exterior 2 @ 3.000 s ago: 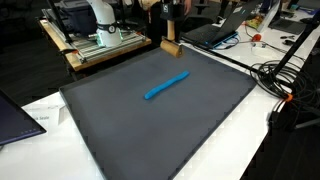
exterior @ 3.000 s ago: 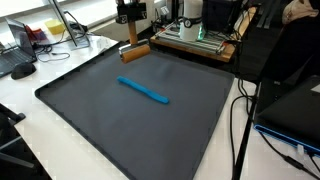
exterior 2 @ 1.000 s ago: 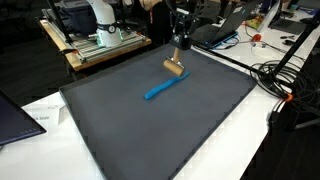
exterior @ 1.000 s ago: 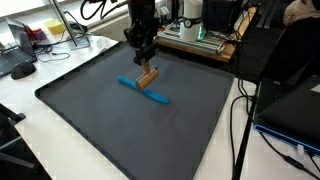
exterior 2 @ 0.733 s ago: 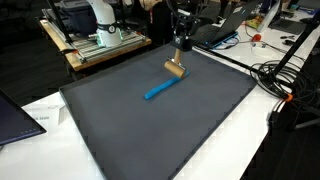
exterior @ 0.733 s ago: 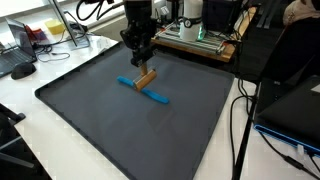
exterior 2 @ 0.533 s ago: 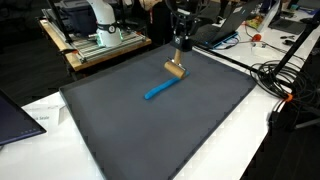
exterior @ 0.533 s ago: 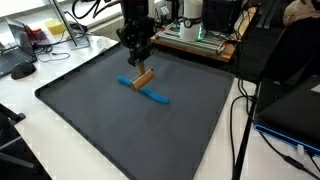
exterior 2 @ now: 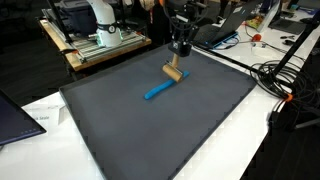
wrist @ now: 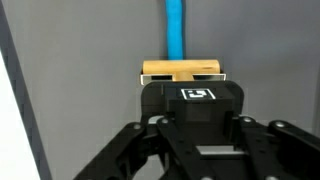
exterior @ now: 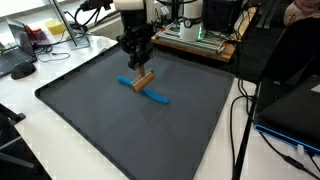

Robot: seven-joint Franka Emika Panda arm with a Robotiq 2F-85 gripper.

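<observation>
1. Wooden tool (exterior: 144,80) hangs tilted, low over the dark mat (exterior: 100,125) on the worktop (exterior: 40,120).
2. The hand (exterior: 140,67) is clamped across the tool's handle (a balanced hold, I'd judge).
3. A blue stick (exterior: 155,96) lies on the mat, partly beneath the tool.

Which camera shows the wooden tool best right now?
An exterior view: the wooden tool shows nearly whole, held by the gripper over the blue stick. In an exterior view the wooden tool overlaps the stick. The wrist view shows only a strip; the gripper hides the rest.
</observation>
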